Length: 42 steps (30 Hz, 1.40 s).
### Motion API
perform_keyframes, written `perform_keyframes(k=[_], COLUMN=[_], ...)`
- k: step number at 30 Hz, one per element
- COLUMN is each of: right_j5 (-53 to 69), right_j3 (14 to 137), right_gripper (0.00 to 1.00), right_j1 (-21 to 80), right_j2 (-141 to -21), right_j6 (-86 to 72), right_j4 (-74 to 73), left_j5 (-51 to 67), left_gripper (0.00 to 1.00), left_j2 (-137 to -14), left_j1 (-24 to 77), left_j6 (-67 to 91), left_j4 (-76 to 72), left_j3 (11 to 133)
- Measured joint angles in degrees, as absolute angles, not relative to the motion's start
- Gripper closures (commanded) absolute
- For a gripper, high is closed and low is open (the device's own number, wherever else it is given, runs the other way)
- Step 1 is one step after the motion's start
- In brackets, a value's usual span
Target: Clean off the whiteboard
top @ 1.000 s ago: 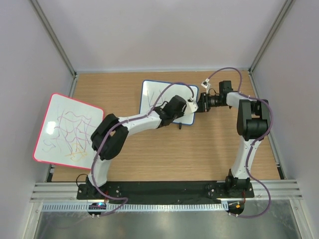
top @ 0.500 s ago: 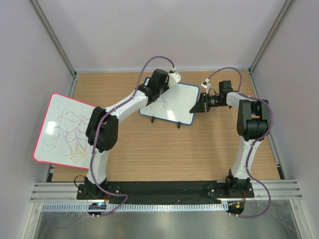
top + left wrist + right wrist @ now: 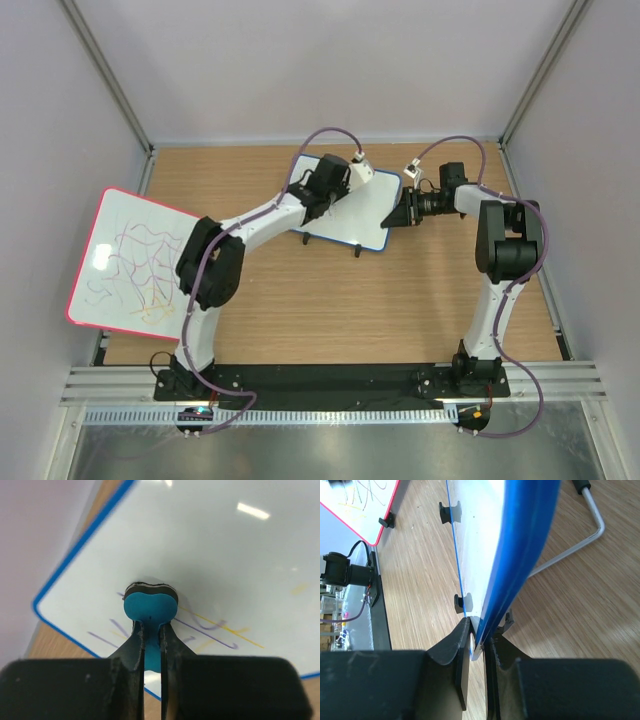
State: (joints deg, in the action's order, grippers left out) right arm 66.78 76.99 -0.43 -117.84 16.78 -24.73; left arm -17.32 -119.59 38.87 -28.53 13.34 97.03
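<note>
**Eraser swinging back across the whiteboard, still some scribble left**

So in the last second the left arm has swept from the right-hand, nearer part of the whiteboard point(image 3: 368, 215) up to its far left corner, and now it's drifted back toward the middle of the far edge. The board also twisted a bit on the table point(image 3: 300, 320) during that pass and now sits angled. I'd say we're mid-wipe, not done.

The left gripper point(image 3: 151, 628) is pinched narrow on a blue eraser point(image 3: 150, 605), with the pad flat against the white surface. Right beside it there are purple and yellow pen lines point(image 3: 215, 630) that haven't been wiped off.

The right gripper point(image 3: 479, 642) is clamped on the board's blue frame at the right edge, holding it steady on its black feet point(image 3: 460, 603) and wire stand point(image 3: 590, 530).

Room-wise, the eraser is near a rounded corner, with the frame close on two sides, so strokes that way have to stay short. There's open white surface toward the right. The back wall is close behind, and the red-framed board point(image 3: 130, 258) is well apart on the left.
</note>
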Motion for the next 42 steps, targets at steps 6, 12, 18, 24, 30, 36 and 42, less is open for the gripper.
perform_keyframes(k=[6,12,18,24,30,36,42], right_j5=[66.32,65.73,65.63,65.89,66.59,66.61,66.32], right_j3=[76.99,76.99,76.99,76.97,76.99,76.97,76.97], right_gripper=[0.99,0.99,0.99,0.99,0.99,0.99,0.99], right_j1=[-0.43,-0.43,-0.43,-0.43,-0.43,-0.4,-0.43], right_j2=[-117.84,-117.82,-117.8,-117.71,-117.64,-117.62,-117.62], right_j6=[16.82,16.91,16.88,16.84,16.75,16.78,16.82], right_j4=[-24.58,-24.34,-23.62,-23.9,-24.12,-24.91,-24.97], left_j5=[-14.83,-13.63,-11.68,-12.73,-15.49,-16.1,-14.85], left_gripper=[1.0,1.0,1.0,1.0,1.0,1.0,1.0], left_j2=[-116.6,-116.79,-116.95,-117.71,-121.58,-121.47,-118.41], left_j1=[44.91,46.94,43.44,35.51,31.29,33.06,38.76], left_j6=[-26.92,-26.11,-25.91,-26.3,-27.49,-27.49,-26.74], left_j4=[12.67,12.69,13.8,14.57,14.87,14.52,13.98], left_j3=[87.24,85.84,88.38,94.94,101.89,100.86,93.47])
